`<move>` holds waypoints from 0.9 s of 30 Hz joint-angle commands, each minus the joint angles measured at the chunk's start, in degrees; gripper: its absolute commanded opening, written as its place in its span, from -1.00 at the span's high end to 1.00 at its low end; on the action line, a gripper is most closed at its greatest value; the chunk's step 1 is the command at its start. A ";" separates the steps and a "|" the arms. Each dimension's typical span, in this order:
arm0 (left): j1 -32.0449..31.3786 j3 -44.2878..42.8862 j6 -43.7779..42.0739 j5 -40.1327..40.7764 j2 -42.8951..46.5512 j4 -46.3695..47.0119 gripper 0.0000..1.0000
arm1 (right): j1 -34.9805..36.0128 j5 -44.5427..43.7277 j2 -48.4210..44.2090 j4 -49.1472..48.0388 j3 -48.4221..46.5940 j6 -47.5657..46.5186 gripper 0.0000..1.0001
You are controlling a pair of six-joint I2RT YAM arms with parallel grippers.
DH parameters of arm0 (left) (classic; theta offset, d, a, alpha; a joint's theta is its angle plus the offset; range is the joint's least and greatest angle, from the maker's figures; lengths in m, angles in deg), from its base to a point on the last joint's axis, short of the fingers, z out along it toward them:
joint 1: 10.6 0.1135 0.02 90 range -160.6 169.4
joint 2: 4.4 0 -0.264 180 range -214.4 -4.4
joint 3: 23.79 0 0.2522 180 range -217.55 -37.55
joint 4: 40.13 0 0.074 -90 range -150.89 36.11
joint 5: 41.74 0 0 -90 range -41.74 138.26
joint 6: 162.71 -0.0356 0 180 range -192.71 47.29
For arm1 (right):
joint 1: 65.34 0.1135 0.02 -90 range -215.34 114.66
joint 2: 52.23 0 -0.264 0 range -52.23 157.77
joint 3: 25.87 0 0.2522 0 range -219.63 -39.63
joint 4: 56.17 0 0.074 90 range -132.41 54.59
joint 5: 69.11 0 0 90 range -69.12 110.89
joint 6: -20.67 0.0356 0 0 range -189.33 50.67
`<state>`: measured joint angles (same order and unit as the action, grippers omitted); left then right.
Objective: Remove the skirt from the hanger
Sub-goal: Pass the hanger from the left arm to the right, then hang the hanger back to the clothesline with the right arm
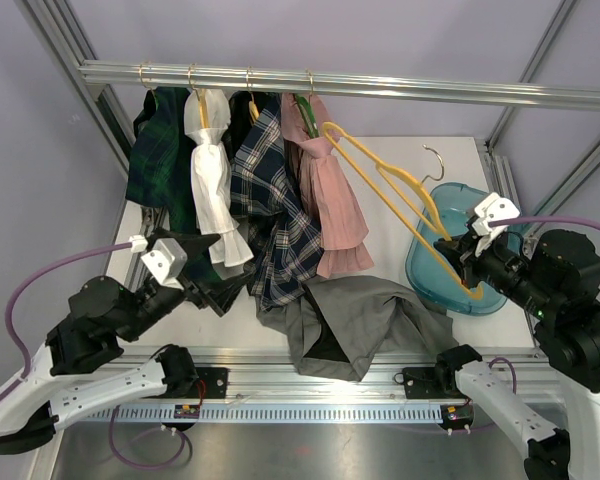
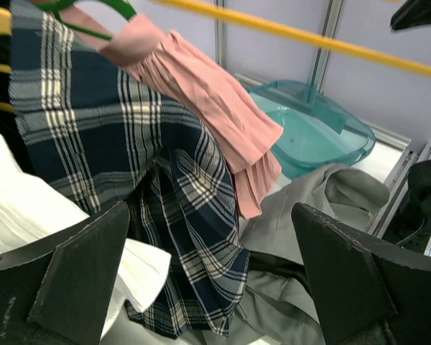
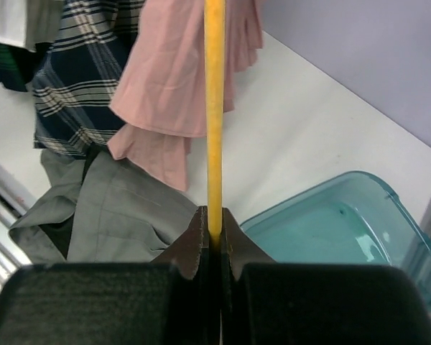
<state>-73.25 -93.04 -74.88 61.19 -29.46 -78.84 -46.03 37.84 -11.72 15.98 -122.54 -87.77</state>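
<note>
Yellow plastic fills the closed jaws of the right gripper (image 3: 214, 241): they clamp one bar of the yellow hanger (image 1: 400, 195), which is bare and off the rail, tilted above the worktop (image 1: 390, 160) with its metal hook pointing up and back. The clamped end of the hanger sits over the teal basin (image 1: 425, 262) at the right side of the worktop. The left gripper (image 2: 212, 277) has its jaws spread wide and grips nothing; in the left wrist view its two dark fingers (image 2: 86, 266) frame the hanging garments and touch none of them. The grey skirt (image 1: 355, 320) lies crumpled on the worktop near the front edge, between the two arms and just left of the basin, free of the hanger. Behind it, the rail (image 1: 360, 85) carries four garments on their own hangers: a dark green plaid skirt (image 1: 155, 150), a white garment (image 1: 212, 175), a navy plaid skirt (image 1: 270, 215) and a pink pleated skirt (image 1: 330, 195). The hem of the navy plaid skirt reaches down to the grey skirt.
</note>
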 commanded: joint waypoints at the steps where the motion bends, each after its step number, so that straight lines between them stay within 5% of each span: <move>1: 0.07 1.60 1.91 1.48 0.27 3.59 -0.98 | -0.33 -7.19 -0.96 -1.18 -0.33 2.09 1.00; 27: 0.16 13.20 11.93 1.40 -2.98 9.74 -0.98 | -0.41 -10.72 31.90 -7.67 -17.72 6.22 1.00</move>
<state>-73.23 -80.73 -64.00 61.83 -33.63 -73.18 -46.22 26.49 18.73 12.26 -137.74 -82.35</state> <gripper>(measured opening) 0.988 0.047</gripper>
